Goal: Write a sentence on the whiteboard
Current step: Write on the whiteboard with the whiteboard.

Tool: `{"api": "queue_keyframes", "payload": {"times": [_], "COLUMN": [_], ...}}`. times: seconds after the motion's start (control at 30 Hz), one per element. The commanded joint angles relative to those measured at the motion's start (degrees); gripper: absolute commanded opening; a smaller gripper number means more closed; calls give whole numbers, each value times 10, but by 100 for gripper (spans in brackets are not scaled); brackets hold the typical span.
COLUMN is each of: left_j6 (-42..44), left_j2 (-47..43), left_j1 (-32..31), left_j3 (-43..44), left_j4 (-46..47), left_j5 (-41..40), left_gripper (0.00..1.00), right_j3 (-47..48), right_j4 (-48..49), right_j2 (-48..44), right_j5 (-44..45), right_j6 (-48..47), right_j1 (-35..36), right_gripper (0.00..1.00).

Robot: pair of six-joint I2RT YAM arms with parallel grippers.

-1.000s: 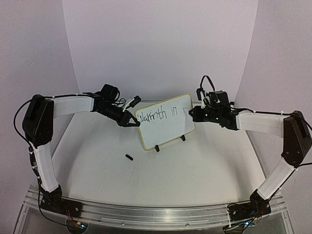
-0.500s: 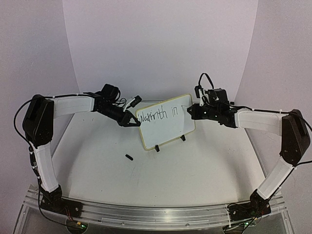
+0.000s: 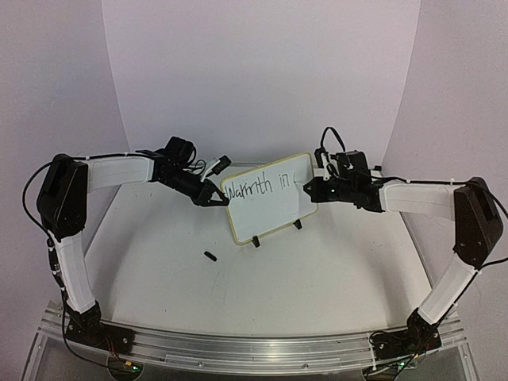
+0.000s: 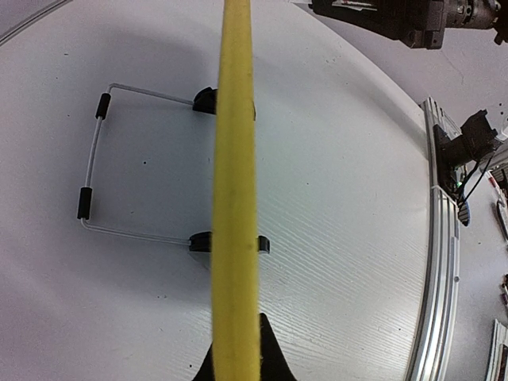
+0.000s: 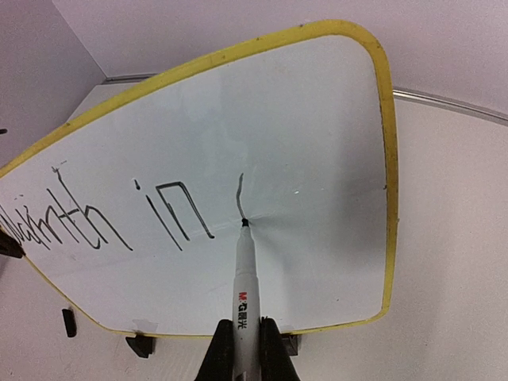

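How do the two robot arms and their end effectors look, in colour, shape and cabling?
The left arm and the right arm have white, boxy link covers between black joint housings. The left end effector and the right end effector are black, each with two slim fingers. A black cable loops above the right wrist; a second cable runs beside the left elbow.

The whiteboard (image 3: 270, 210) is standing toward the far edge of the table (image 3: 317, 278), near its middle. It is leaning back on 2 black clip feet (image 3: 255, 242) and a wire stand (image 4: 94, 163), with its left end sitting nearer the front edge. Its pale yellow rim (image 5: 386, 159) is curving round rounded corners. The sentence (image 5: 95, 218) is reading "Warmth in" in black, with 1 short curved stroke following.
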Motion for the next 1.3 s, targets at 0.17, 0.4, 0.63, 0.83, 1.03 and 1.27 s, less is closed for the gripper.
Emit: {"api": "queue_keyframes", "payload": {"times": [0.17,0.4,0.63,0.83,1.03,1.27], "left_j6": [11,12,11,12,11,11], "left_j2": [36,36,36,37,38,39], "left_j1": [-24,-24,-24,-24,-24,-24], "left_j3": [-5,-6,-5,-5,-5,-5], "left_j4": [-75,-75,-75,-75,-75,-75], "left_j5": [-28,-29,-29,-28,-28,-27], "left_gripper": [0,0,0,0,0,0], "right_j3": [4,29,50,62,64,44], "right_j4": [-4,-7,-8,-8,-8,-8], "right_j2": [-3,-1,6,14,16,15], "right_j5": [40,46,40,29,28,39], "right_j6": [-2,-10,-17,-20,-21,-16], "right_j1": [-3,-3,-3,-3,-3,-3], "right_gripper": [0,0,0,0,0,0]}}
